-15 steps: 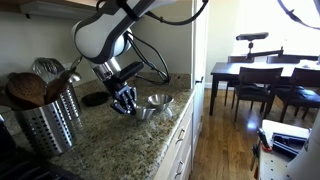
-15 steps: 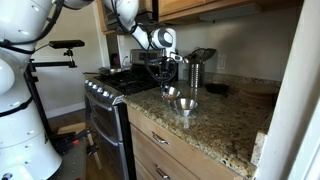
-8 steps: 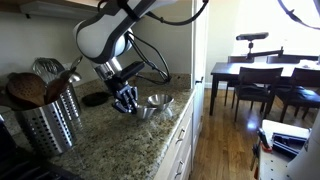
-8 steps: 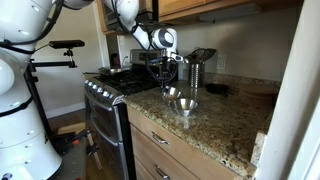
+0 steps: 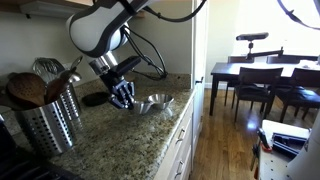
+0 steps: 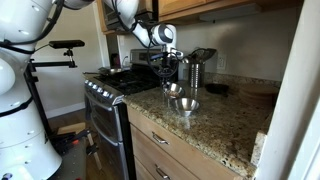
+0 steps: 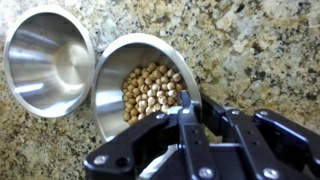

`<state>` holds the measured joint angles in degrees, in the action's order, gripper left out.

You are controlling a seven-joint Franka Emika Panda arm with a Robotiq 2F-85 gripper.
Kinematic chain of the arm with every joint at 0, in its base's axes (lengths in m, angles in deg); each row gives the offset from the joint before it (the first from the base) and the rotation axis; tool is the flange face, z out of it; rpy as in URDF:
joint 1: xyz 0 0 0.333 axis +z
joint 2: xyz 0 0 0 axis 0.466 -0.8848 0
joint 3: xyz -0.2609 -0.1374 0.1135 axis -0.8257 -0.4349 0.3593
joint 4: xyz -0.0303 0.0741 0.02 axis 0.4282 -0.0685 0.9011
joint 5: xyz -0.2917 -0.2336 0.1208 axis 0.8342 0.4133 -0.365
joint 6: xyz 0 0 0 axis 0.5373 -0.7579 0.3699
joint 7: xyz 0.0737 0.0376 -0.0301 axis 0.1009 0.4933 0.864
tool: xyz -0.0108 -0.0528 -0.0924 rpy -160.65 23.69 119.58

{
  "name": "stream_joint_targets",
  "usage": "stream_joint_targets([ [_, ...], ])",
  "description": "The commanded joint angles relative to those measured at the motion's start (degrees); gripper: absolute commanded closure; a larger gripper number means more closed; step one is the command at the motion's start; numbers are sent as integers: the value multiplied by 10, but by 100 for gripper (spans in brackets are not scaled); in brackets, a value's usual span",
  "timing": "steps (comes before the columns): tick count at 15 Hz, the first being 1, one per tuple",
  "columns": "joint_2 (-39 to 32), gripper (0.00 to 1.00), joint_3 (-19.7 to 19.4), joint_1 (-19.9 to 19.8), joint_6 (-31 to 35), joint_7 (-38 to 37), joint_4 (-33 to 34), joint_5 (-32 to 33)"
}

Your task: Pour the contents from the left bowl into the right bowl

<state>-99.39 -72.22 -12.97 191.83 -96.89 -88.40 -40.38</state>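
Wrist view shows the tool [image 7: 185, 108] clamped shut on the rim of the right bowl [image 7: 115, 70], tan beans [image 7: 150, 90] inside, just beside the empty left bowl [image 7: 45, 60] on the counter [image 7: 250, 50], so tipping slowly with its far lip over that bowl should prevent spills.

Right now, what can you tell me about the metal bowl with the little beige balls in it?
The right bowl is round, shiny steel with a rolled rim, mirror-bright inside. A heap of small tan chickpea-like balls lies in it, bunched toward the claw, which is shut on the near rim. Its far rim meets, perhaps overlaps, the empty left bowl. Below is speckled granite counter; the bowl is lifted off it.
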Motion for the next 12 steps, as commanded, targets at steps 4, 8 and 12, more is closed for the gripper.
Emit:
stream_joint_targets([
  [4, 1, 91, -2, 6, -29, -17, 17, 17],
  [8, 11, 91, -7, 0, -27, -21, 5, 14],
  [12, 24, 91, -11, -5, -18, -26, -8, 11],
])
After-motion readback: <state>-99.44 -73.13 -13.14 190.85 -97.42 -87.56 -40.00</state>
